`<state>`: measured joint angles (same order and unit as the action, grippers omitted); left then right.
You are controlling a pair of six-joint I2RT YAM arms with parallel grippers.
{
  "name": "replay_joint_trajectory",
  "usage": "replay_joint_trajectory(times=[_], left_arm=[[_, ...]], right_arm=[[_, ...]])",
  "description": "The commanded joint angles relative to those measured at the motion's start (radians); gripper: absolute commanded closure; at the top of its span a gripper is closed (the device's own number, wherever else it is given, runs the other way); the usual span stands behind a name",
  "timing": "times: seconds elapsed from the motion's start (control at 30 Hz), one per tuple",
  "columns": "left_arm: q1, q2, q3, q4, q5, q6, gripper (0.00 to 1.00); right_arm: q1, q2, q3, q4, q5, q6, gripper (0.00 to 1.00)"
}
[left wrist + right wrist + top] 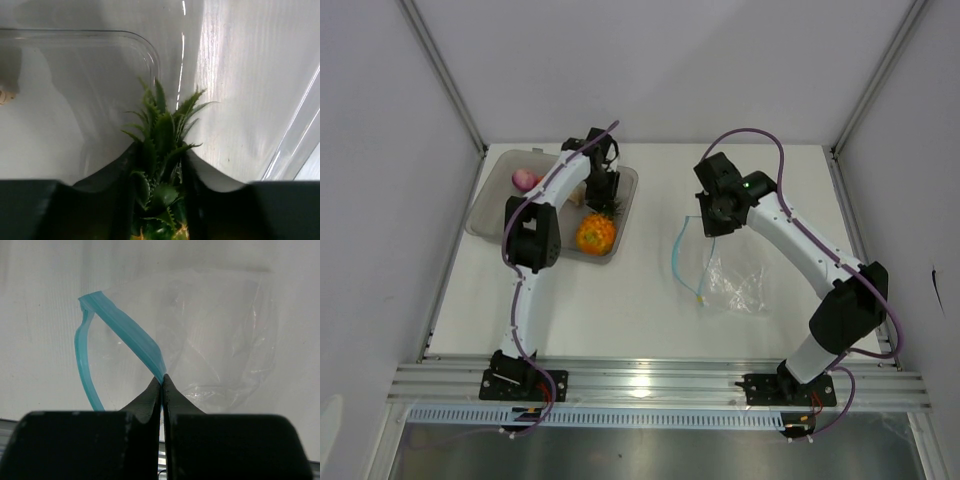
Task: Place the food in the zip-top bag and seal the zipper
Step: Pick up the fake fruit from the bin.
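White table [640, 300], pale grey walls [670, 60], aluminium corner posts [442, 72], slotted rail [660, 381] along near edge

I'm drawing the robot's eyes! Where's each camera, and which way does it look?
Top external: above, behind the bases, facing down at the table; left arm and right arm show.
Left wrist: on the left arm, facing along its fingers clasping the pineapple in the tray.
Right wrist: on the right arm, facing along its fingers pinching the bag's zipper.
Shared: top and left wrist show the pineapple.
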<state>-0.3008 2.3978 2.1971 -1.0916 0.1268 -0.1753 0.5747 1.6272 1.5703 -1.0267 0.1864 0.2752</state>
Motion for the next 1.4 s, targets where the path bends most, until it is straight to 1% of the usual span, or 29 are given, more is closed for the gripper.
replay_joint_trajectory(times=[0.0, 0.03, 0.1, 0.13, 0.17, 0.2, 0.23, 0.27, 0.3, 0.37, 0.5, 0.57, 0.67, 0.7, 0.83, 0.97, 1.1, 1.13, 1.17, 1.2, 1.23, 1.27, 1.3, 1.33, 1.37], left_arm=[[0.014, 0.006, 0.045, -0.011, -0.001, -0.007, 0.63], [0.018, 0.014, 0.049, -0.014, 0.000, -0.013, 0.72], [0.034, 0.021, 0.072, -0.019, 0.000, -0.035, 0.81], [0.041, 0.027, 0.091, -0.021, 0.007, -0.044, 0.91], [0.049, 0.027, 0.089, -0.011, 0.014, -0.067, 0.97], [0.063, 0.030, 0.093, -0.005, 0.023, -0.079, 0.99], [0.071, 0.027, 0.092, 0.005, 0.045, -0.090, 0.99], [0.081, 0.020, 0.133, 0.022, 0.062, -0.111, 0.99], [0.088, 0.017, 0.087, 0.054, 0.082, -0.125, 0.99], [0.098, 0.011, 0.089, 0.085, 0.134, -0.168, 0.99], [0.103, -0.018, 0.087, 0.201, 0.155, -0.236, 0.99], [0.104, -0.020, 0.105, 0.226, 0.148, -0.275, 0.99], [0.112, 0.006, 0.130, 0.272, 0.161, -0.323, 0.99], [0.117, 0.029, 0.162, 0.275, 0.189, -0.338, 0.99], [0.144, 0.066, 0.176, 0.346, 0.281, -0.452, 0.99], [0.169, 0.066, 0.182, 0.456, 0.293, -0.497, 0.99], [0.192, 0.052, 0.184, 0.481, 0.300, -0.503, 0.99], [0.193, 0.038, 0.167, 0.484, 0.307, -0.488, 0.99], [0.193, -0.007, 0.144, 0.495, 0.313, -0.477, 0.99], [0.192, -0.041, 0.080, 0.536, 0.321, -0.469, 0.99], [0.190, -0.081, -0.007, 0.571, 0.345, -0.458, 0.99], [0.187, -0.176, -0.111, 0.611, 0.352, -0.454, 0.99], [0.186, -0.228, -0.163, 0.698, 0.356, -0.445, 0.99], [0.178, -0.280, -0.310, 0.744, 0.362, -0.426, 1.00], [0.175, -0.377, -0.351, 0.781, 0.359, -0.420, 1.00]], right_arm=[[0.004, -0.004, 0.011, 0.010, 0.013, -0.013, 1.00], [0.004, -0.004, 0.011, 0.010, 0.013, -0.013, 1.00], [0.004, -0.006, 0.011, 0.010, 0.013, -0.013, 1.00], [0.004, -0.004, 0.011, 0.011, 0.013, -0.013, 1.00], [0.004, -0.004, 0.011, 0.013, 0.015, -0.013, 1.00], [0.004, -0.006, 0.011, 0.011, 0.015, -0.014, 1.00], [0.005, -0.004, 0.011, 0.013, 0.013, -0.013, 1.00], [0.004, -0.001, 0.013, 0.013, 0.012, -0.014, 1.00], [0.005, 0.000, 0.013, 0.016, 0.012, -0.013, 1.00], [0.004, 0.003, 0.013, 0.017, 0.010, -0.013, 1.00], [0.007, 0.008, 0.014, 0.016, 0.016, -0.013, 1.00], [0.005, 0.010, 0.014, 0.016, 0.018, -0.014, 1.00], [0.007, 0.016, 0.016, 0.014, 0.022, -0.014, 1.00], [0.005, 0.016, 0.019, 0.014, 0.022, -0.017, 1.00], [0.005, 0.022, 0.023, 0.010, 0.030, -0.021, 1.00], [0.005, 0.028, 0.033, 0.001, 0.028, -0.018, 1.00], [0.005, 0.028, 0.039, -0.001, 0.012, -0.011, 1.00], [0.005, 0.026, 0.042, 0.002, 0.002, -0.005, 1.00], [0.005, 0.025, 0.043, 0.010, -0.004, -0.001, 1.00], [0.004, 0.026, 0.046, 0.014, -0.013, 0.005, 1.00], [0.001, 0.033, 0.056, 0.017, -0.037, 0.018, 1.00], [-0.001, 0.039, 0.063, 0.017, -0.048, 0.022, 1.00], [-0.001, 0.042, 0.069, 0.017, -0.059, 0.027, 1.00], [0.001, 0.052, 0.085, 0.017, -0.071, 0.038, 1.00], [-0.001, 0.059, 0.092, 0.019, -0.077, 0.042, 1.00]])
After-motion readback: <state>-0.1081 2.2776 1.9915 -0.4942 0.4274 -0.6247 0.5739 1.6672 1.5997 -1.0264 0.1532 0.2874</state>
